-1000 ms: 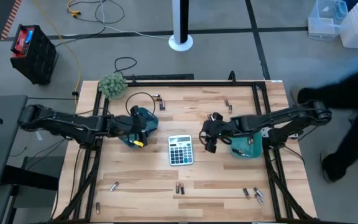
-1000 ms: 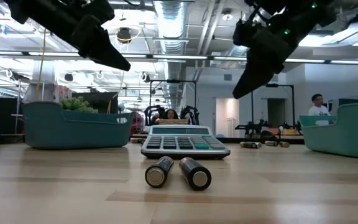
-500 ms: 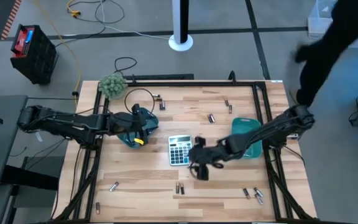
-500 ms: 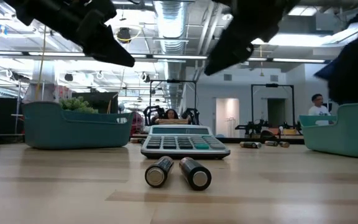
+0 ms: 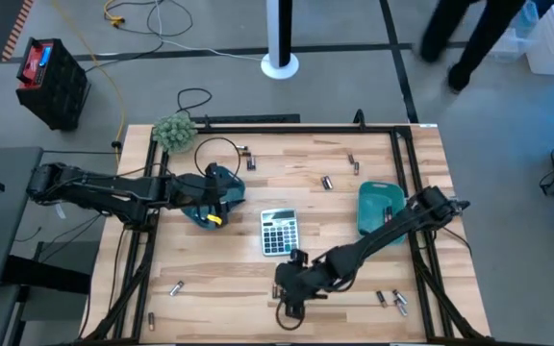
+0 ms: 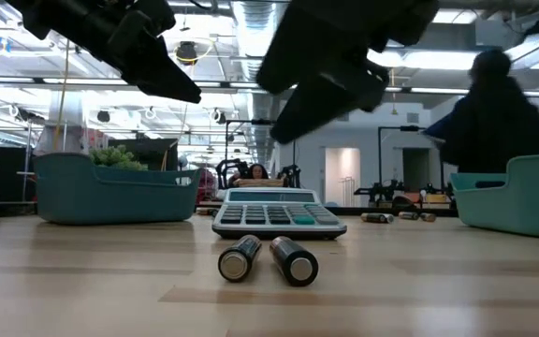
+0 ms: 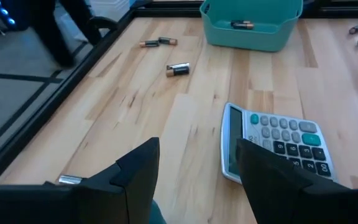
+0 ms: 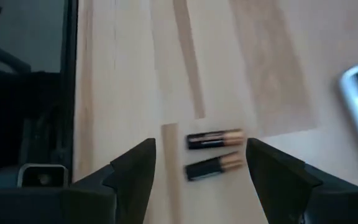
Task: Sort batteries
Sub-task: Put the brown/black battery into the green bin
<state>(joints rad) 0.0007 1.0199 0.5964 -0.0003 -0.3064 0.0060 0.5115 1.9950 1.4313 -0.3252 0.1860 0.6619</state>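
Note:
Two dark batteries with copper-toned ends [image 8: 213,139] [image 8: 209,167] lie side by side on the wood near the table's front edge, also seen in the low view [image 6: 241,257] [image 6: 293,260]. My right gripper [image 8: 201,177] [image 5: 289,293] hangs open above them, one finger on either side, touching nothing. My left gripper [image 7: 197,180] [image 5: 221,197] waits open over the left teal tray [image 5: 225,177], nothing between its fingers. The right teal tray [image 7: 253,28] holds a battery [image 7: 241,25]. Other batteries lie scattered on the table [image 5: 327,181] [image 5: 176,286] [image 5: 392,301].
A grey calculator [image 5: 279,231] lies mid-table, just beyond the battery pair. A small green plant [image 5: 174,130] stands at the far left corner beside a black cable loop [image 5: 214,154]. A black frame rims the table. A person [image 5: 469,38] walks beyond the far right corner.
My right gripper has swept from beside the right teal tray toward the table's near edge and leftward, past the calculator, and now hangs over the battery pair. A person beyond the table's right side has walked toward the far side.

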